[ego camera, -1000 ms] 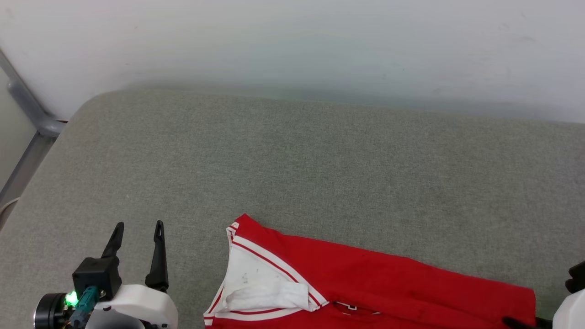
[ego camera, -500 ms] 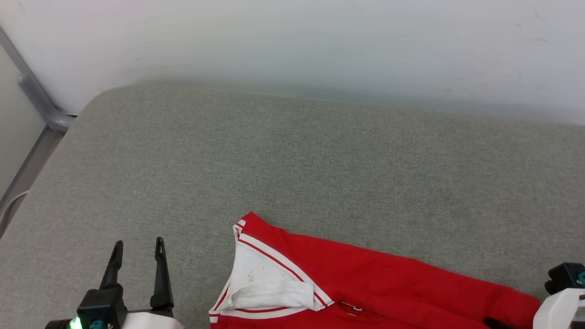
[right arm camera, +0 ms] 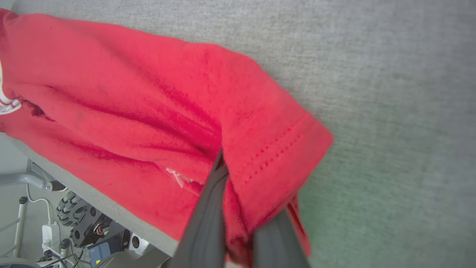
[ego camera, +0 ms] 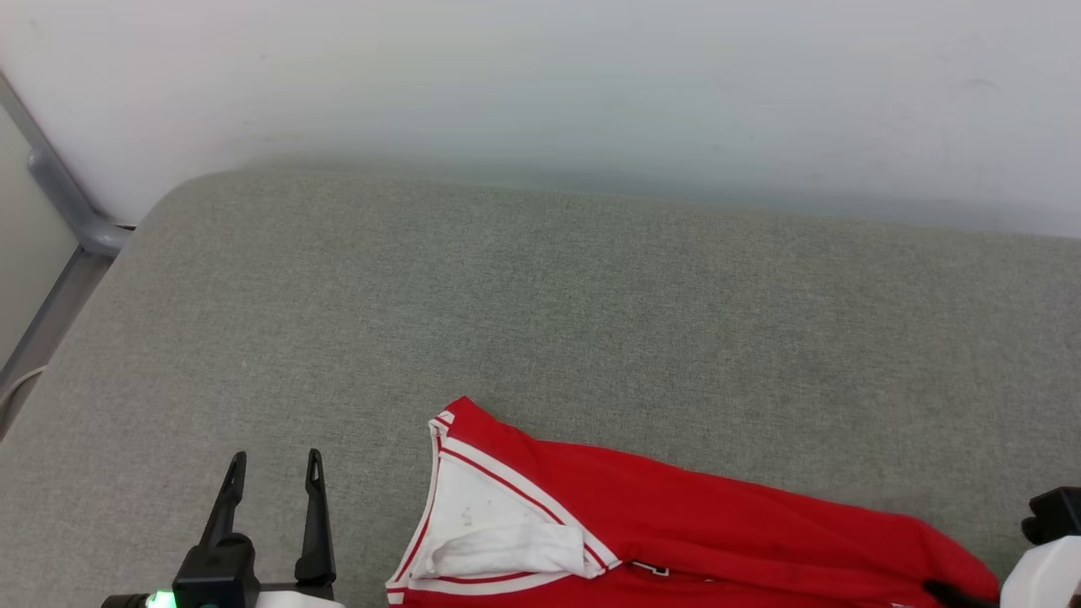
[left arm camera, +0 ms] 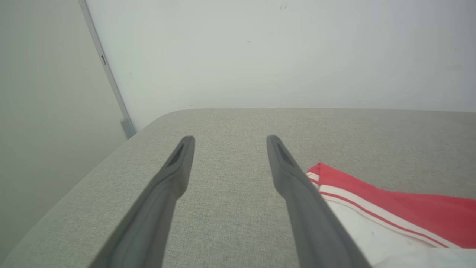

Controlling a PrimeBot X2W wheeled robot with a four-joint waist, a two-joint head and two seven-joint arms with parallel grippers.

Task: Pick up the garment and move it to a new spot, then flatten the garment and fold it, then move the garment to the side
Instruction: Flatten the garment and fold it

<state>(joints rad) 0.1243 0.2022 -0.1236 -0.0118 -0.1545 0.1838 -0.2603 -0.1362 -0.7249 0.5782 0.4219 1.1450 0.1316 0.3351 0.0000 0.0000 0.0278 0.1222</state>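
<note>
1. Along the near edge of the grey woven-fabric surface (ego camera: 540,295), I am seeing the red jersey-style garment (ego camera: 718,523) with its white sleeve and red-and-white striped trim lying spread out. The striped end is pointing left and the red hem end is reaching right.
2. I am watching the right end effector (right arm camera: 249,193) clenching the garment's (right arm camera: 130,93) stitched hem corner. One dark finger is lying over the cloth, the other is tucked under the fold, and the fabric is bunching between them.
3. I am finding the same end effector (ego camera: 954,594) at the lower right of the head view, its dark finger resting at the garment's rumpled right corner.
4. I am keeping the left end effector (ego camera: 277,456) released, its two long dark fingers spread with nothing between them, over bare surface just left of the white sleeve.
5. I am looking along that end effector (left arm camera: 230,138) and seeing one finger crossing in front of the garment's (left arm camera: 409,201) striped trim. I cannot tell whether it is touching.
6. I am noting a white wall (ego camera: 540,84) behind the surface and a grey metal rail (ego camera: 59,198) at its far left corner.
7. I am also seeing cables and dark wheeled hardware (right arm camera: 74,223) on the floor below the surface's near edge.
</note>
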